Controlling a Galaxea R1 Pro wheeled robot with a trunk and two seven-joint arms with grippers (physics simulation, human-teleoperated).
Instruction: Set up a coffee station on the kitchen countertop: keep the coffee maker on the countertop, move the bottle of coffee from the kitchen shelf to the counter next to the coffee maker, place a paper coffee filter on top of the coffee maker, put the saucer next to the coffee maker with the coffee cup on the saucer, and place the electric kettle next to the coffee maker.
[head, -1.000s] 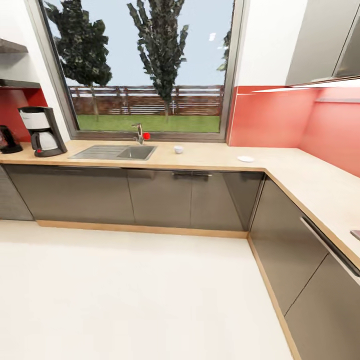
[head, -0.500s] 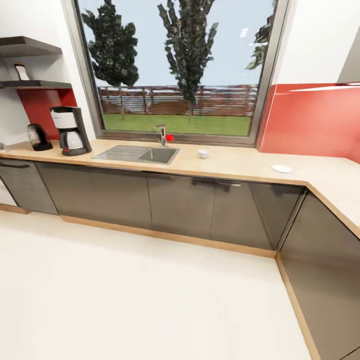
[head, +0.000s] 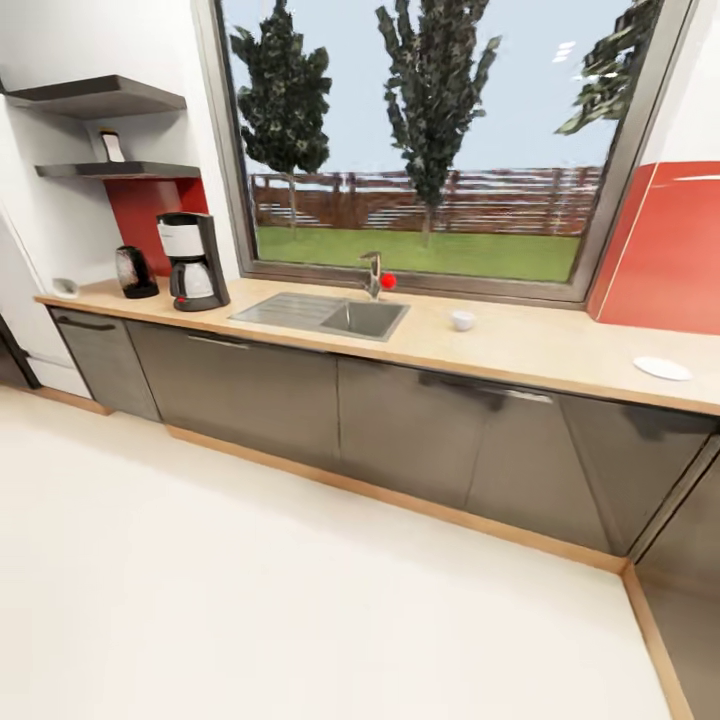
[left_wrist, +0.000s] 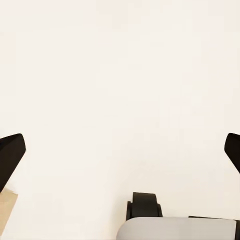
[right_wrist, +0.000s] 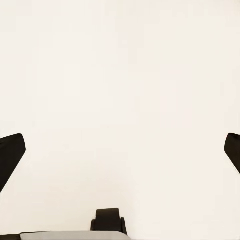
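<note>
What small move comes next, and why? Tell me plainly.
Probably roll closer to the light-wood kitchen countertop, toward the small white coffee cup by the steel sink. It and the flat white saucer sit far from the black coffee maker, and both grippers are open over bare floor.

big window (head: 430, 150), cream floor (head: 250, 600)

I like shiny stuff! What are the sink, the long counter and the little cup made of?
The sink looks like brushed steel: grey, with a dull sheen. The counter looks like pale wood or a wood-look top: tan and matte. The cup looks like white china, plain and smooth, though it is too small in the picture to be sure.
</note>
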